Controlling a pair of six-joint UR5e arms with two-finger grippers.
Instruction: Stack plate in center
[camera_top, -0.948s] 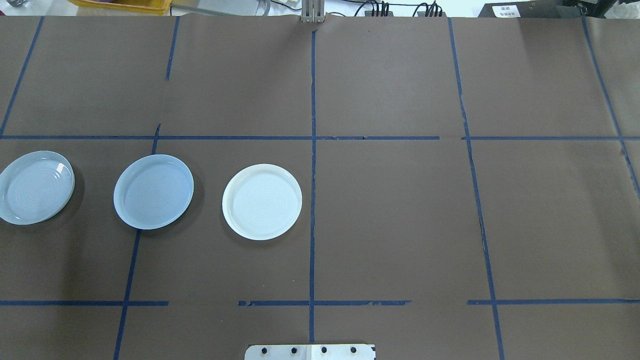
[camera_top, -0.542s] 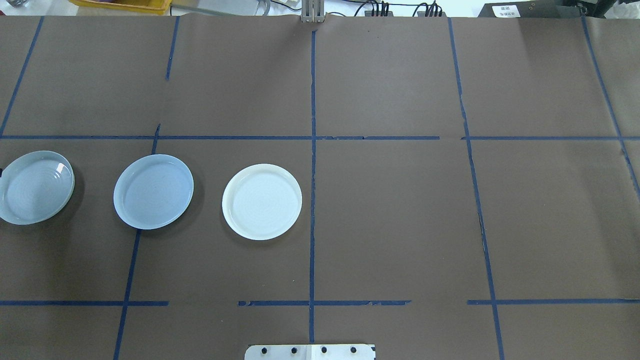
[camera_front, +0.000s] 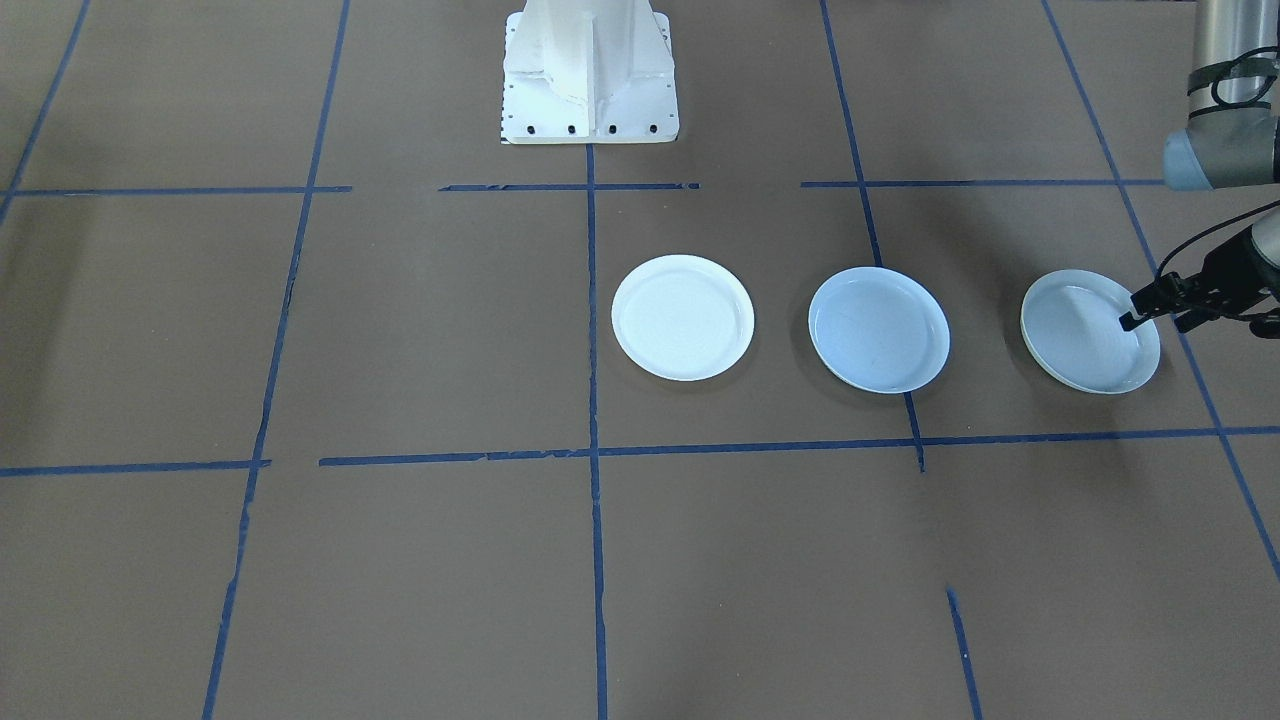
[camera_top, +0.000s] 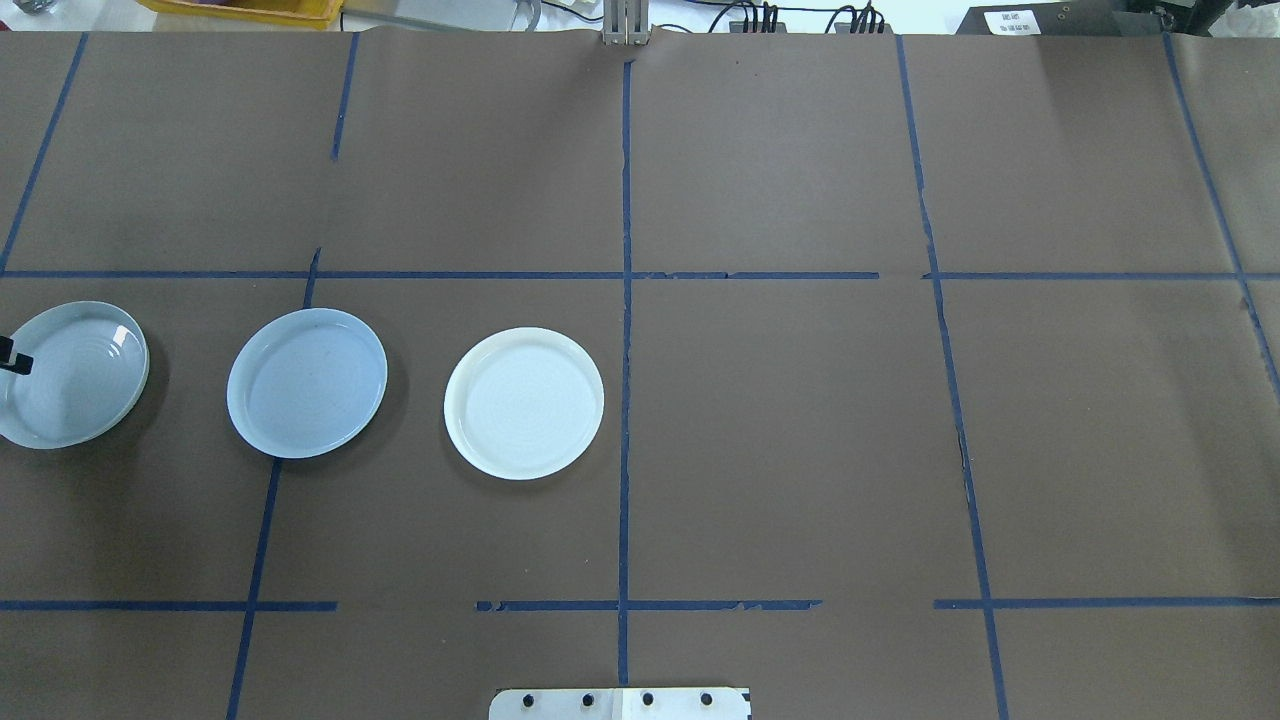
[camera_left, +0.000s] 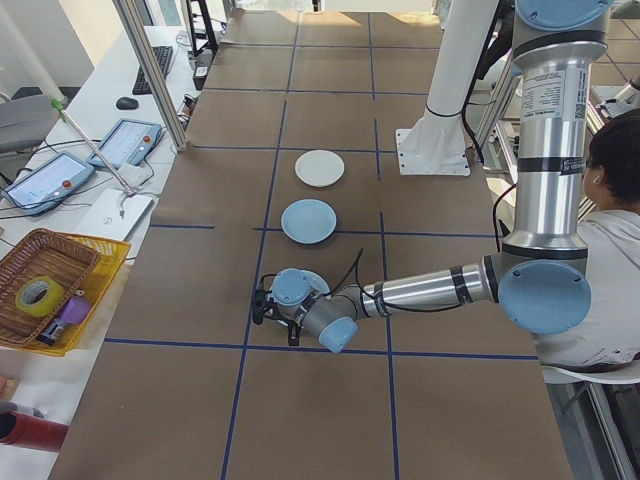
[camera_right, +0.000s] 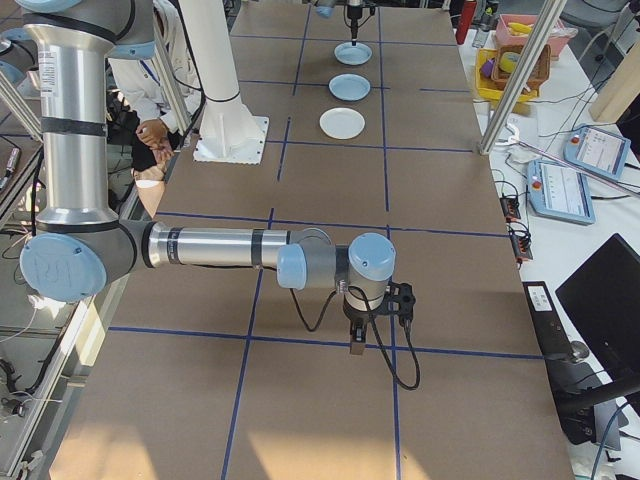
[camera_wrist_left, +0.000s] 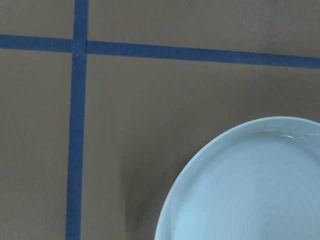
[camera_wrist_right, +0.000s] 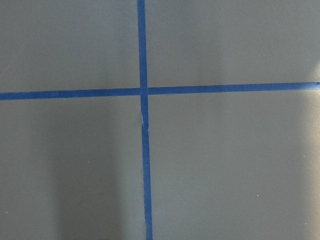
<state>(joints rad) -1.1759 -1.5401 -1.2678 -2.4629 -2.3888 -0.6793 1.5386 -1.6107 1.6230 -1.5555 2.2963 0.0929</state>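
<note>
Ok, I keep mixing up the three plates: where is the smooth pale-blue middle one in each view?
Front-facing: round smooth pale-blue plate, right of centre.
Overhead: left.
Left: centre.
Right: top.
Wrist views: not in either.
Landmark: always between ridged plate and white plate.

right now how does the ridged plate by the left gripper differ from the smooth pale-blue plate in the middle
The ridged plate shows concentric rings inside; the smooth pale-blue plate has a plain inside. The ridged plate is at the end of the row with the left gripper over its outer rim; the smooth one sits between it and the white plate, with no gripper near. The ridged one looks glossier, with a bright glare. Both are round, shallow, pale blue and upright on the table.
</note>
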